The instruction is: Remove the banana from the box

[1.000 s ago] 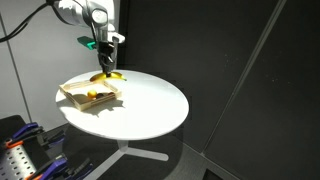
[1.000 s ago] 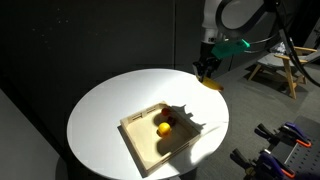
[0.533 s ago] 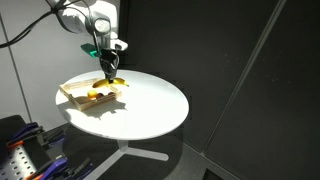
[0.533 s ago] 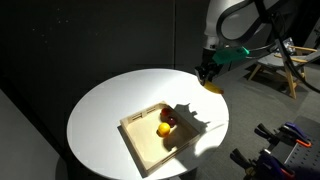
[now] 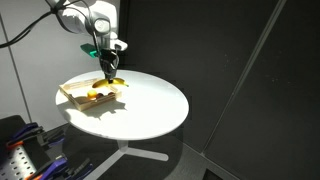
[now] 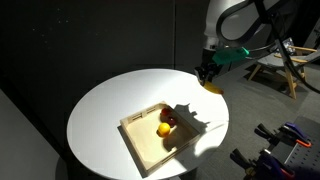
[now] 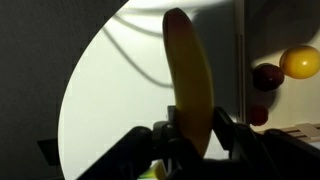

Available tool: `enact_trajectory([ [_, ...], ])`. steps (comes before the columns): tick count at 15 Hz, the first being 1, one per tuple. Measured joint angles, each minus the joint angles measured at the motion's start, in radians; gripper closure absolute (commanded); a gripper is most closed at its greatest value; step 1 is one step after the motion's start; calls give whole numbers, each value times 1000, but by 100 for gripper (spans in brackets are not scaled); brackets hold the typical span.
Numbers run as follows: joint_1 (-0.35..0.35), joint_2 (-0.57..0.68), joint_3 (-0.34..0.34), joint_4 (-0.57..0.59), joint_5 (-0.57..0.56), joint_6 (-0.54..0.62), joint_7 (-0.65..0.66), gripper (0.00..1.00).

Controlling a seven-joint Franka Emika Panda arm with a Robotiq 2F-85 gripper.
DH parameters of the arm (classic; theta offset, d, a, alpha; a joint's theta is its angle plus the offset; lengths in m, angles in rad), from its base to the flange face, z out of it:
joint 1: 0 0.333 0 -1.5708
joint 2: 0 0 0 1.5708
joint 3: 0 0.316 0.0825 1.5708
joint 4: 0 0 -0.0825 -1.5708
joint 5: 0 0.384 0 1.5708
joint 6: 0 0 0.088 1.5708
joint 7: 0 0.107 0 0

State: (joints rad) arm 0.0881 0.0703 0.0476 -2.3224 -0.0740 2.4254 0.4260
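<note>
Between the jaws, the banana (image 7: 188, 70) is pinched near its middle, and in the wrist view its slim yellow body runs away from the 2 fingers (image 7: 226, 130) that press on its sides. The Robotiq gripper (image 6: 207, 73) hangs from the Franka arm (image 6: 235, 20) over the round white table (image 6: 110, 110), close to the table's rim in an exterior view. The banana hangs just under the jaws; neither end touches the tabletop. The box (image 6: 148, 148), a shallow light-wood tray, lies on the table below and to one side of the jaws, apart from the banana, which is outside its walls. In an exterior view the banana (image 5: 113, 80) shows just beside a corner of the tray (image 5: 78, 100). Inside the tray, 1 yellow-orange round item (image 6: 162, 128) and 2 red items (image 6: 171, 120) sit close together. In the wrist view these 3 pieces lie to the side of the jaws, beyond the banana.
</note>
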Motion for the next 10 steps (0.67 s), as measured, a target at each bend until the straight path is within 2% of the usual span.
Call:
enact_trajectory([
  [1, 0, 0, 0, 0, 0, 0, 0, 85],
  [10, -7, 17, -13, 0, 2, 14, 0, 85],
])
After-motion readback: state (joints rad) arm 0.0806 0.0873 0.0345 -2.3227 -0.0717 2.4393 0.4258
